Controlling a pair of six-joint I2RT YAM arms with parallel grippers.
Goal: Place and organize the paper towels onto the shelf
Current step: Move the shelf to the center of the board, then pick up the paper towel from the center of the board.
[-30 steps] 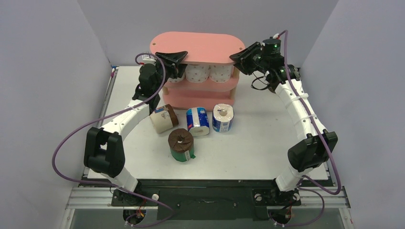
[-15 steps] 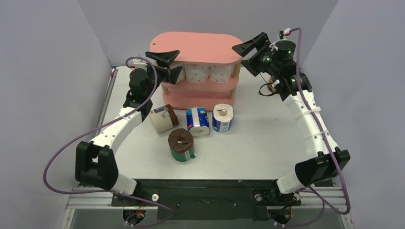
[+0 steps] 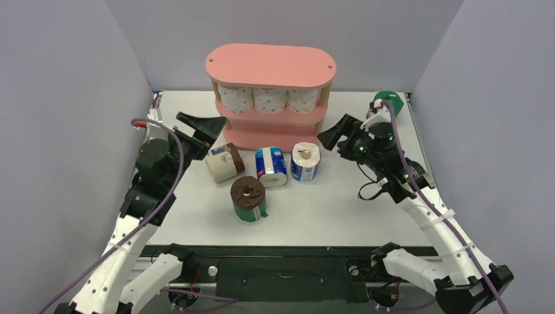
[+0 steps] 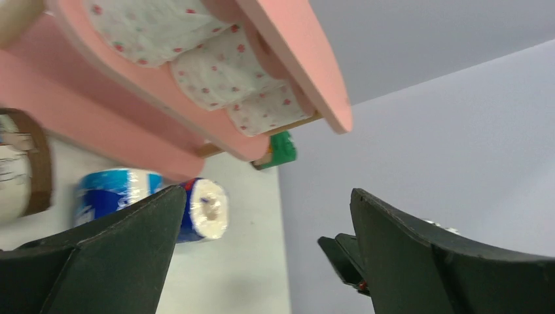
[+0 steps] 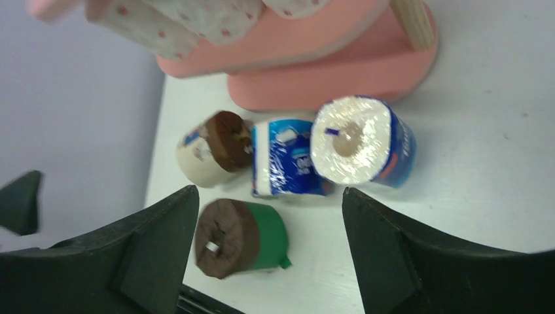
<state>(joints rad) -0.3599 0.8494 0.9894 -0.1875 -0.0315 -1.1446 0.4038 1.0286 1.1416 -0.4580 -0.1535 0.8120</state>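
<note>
The pink shelf (image 3: 269,65) stands at the back with three white, pink-dotted paper towels (image 3: 270,99) in a row on its middle tier. In front of it on the table are a beige-and-brown roll (image 3: 222,162), a blue-and-white roll lying down (image 3: 271,167), a blue-and-white roll standing up (image 3: 305,161) and a green roll (image 3: 249,198). My left gripper (image 3: 213,131) hangs open and empty beside the shelf's left foot. My right gripper (image 3: 329,133) is open and empty right of the upright blue roll (image 5: 360,140), and the green roll (image 5: 242,237) shows below between its fingers.
Another green roll (image 3: 386,98) lies at the back right, behind the right arm, and shows past the shelf (image 4: 281,149) in the left wrist view. Grey walls close in the table on the left, back and right.
Both arms have drawn back from the two ends of the shelf, and the right one has come down a little toward the table. Both pairs of jaws have opened wide. No roll has moved.
</note>
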